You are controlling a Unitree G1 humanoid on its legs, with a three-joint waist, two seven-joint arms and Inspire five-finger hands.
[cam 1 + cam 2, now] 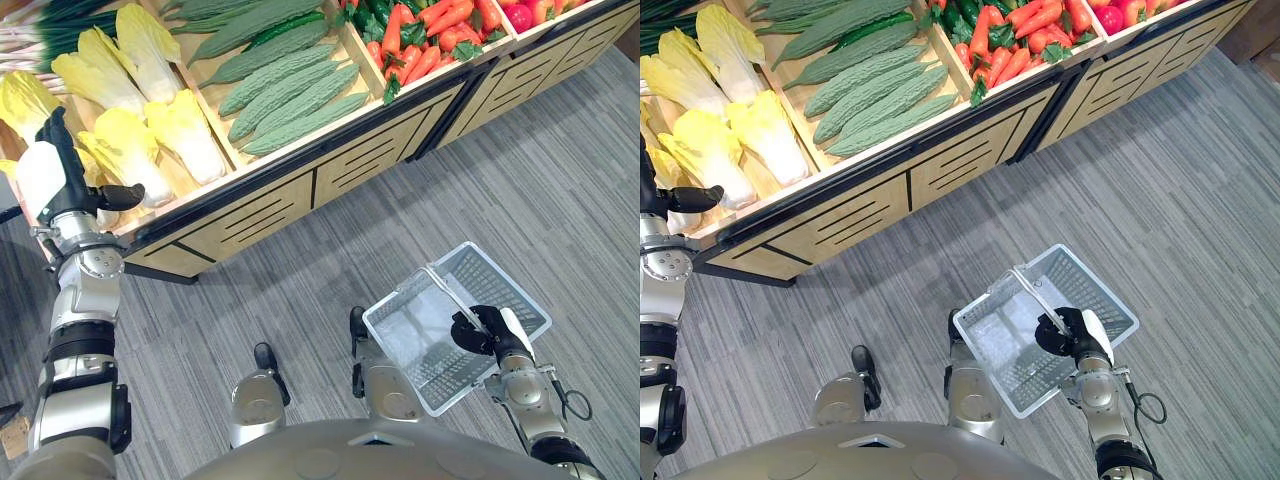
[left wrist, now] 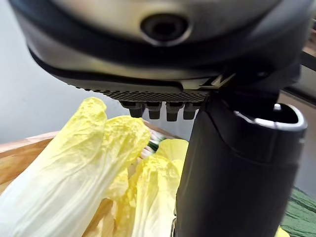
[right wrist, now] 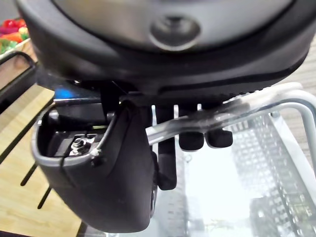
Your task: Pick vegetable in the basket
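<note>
Cabbages (image 1: 130,150), pale yellow, are seen lying in the end compartment of the wooden display stand (image 1: 300,195), none yet lifted, while the wire basket (image 1: 490,280) is held low over the floor, well apart from them and seemingly empty. The left hand (image 1: 55,180) is raised at the stand's edge just beside the cabbages, fingers straight and thumb spread, nothing grasped. The right hand (image 1: 488,335) is curled round the basket's handle (image 3: 261,101). The reach for a vegetable is judged to be the step in hand. Next, the open hand would need to be lowered onto one cabbage, closed about it and carried across to the basket. Bitter gourds (image 1: 290,95) and carrots (image 1: 420,45) are stocked in neighbouring compartments. No label or writing can be read
</note>
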